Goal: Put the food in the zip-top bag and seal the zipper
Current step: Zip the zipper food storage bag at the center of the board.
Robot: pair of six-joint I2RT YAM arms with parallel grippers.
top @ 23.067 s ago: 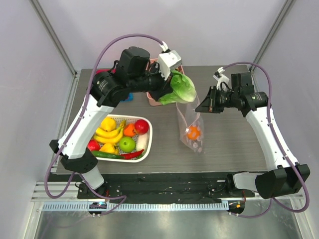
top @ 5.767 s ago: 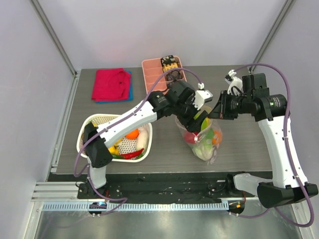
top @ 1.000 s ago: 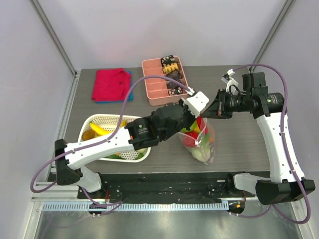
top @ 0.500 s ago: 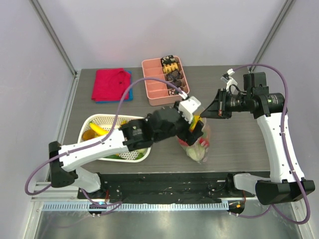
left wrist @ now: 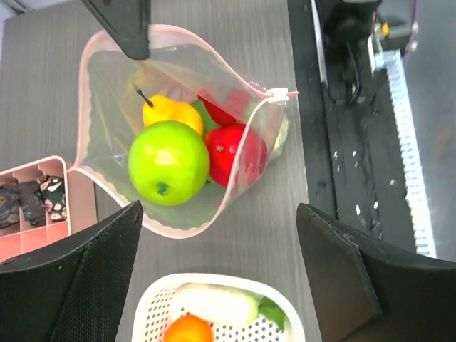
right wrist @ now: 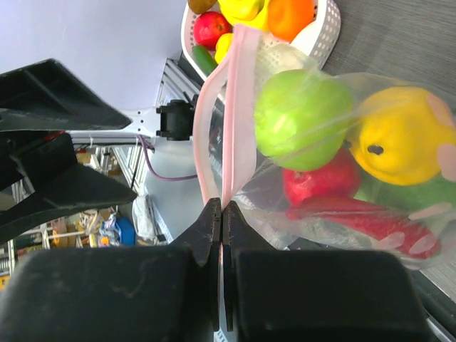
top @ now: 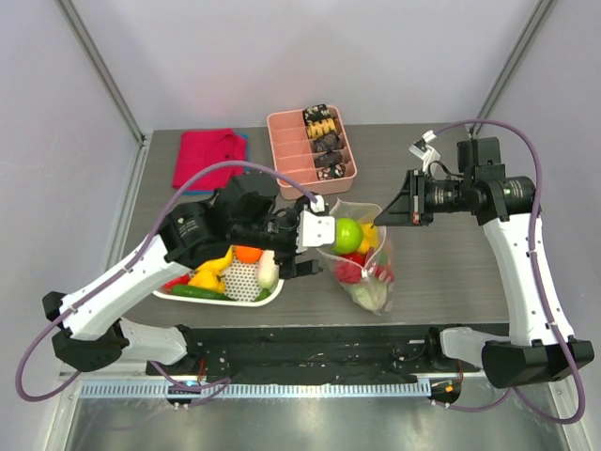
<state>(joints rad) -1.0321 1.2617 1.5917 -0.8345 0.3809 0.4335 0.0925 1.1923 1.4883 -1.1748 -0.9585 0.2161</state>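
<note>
The zip-top bag (top: pixel 368 272) stands with its mouth held wide in the middle of the table. Food lies inside it: a green apple (left wrist: pixel 169 162) on top, a yellow pepper (left wrist: pixel 171 110), a red fruit (left wrist: pixel 235 151) and a red chili (right wrist: pixel 363 217). My right gripper (right wrist: pixel 222 214) is shut on the pink zipper (right wrist: pixel 239 107) and holds that edge up. Left of the bag's mouth, my left gripper (top: pixel 315 246) is open and holds nothing, its fingers (left wrist: pixel 78 285) standing wide over the table and the basket's rim.
A white mesh basket (top: pixel 268 293) under the left arm holds an orange (top: pixel 247 254), a yellow pepper (top: pixel 211 272) and other pieces. A pink compartment tray (top: pixel 291 160) with rolled-up cloths stands at the back, and folded red and blue cloths (top: pixel 208 160) lie at the back left.
My left gripper has opened and let the green apple go into the bag. It has then drawn back to the left, toward the basket. The right gripper still holds the bag's edge.
</note>
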